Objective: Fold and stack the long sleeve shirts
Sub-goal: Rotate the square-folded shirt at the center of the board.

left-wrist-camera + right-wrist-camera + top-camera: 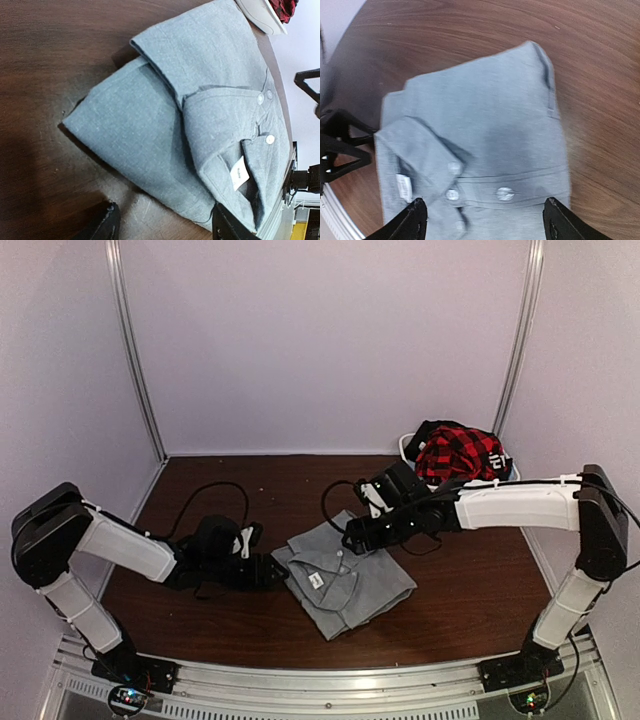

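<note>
Left tool [276, 573] and right tool [350, 538] point toward each other, fingers spread wide.

A dark brown wood-grain tabletop [470, 605] fills the floor of a small booth. Plain pale lilac-white panels close it in: a far wall [330, 340], a left wall [60, 360] and a right wall [590, 340]. Slim metal posts stand in the far corners, one on the left [137, 350] and one on the right [517, 340]. A ribbed silver metal rail [330, 675] runs along the near edge. The light is soft and even, leaving a dull sheen on the wood.
</note>
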Controlling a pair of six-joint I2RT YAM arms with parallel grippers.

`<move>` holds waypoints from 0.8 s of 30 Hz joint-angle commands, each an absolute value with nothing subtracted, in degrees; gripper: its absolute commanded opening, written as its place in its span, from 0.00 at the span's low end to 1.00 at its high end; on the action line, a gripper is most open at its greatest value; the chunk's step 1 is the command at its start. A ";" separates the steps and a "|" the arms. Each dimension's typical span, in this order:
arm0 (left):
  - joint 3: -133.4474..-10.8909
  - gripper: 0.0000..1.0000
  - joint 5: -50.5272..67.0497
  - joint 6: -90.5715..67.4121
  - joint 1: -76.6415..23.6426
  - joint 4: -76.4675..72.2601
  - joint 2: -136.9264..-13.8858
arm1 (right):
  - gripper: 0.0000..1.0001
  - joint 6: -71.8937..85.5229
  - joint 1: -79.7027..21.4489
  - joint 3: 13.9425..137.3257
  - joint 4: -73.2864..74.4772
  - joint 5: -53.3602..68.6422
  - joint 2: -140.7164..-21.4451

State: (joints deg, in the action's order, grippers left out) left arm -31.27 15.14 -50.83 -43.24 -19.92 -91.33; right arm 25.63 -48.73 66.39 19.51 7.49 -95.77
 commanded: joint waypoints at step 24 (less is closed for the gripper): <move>-55.43 0.50 29.11 -46.67 -34.30 -20.45 -113.58 | 0.78 42.39 -55.21 35.49 -3.67 17.50 -82.16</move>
State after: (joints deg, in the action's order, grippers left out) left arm -49.34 25.10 -50.87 -37.50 -22.35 -109.45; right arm 35.75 -48.84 36.12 3.90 17.69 -83.29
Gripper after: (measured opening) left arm 0.505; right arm 0.772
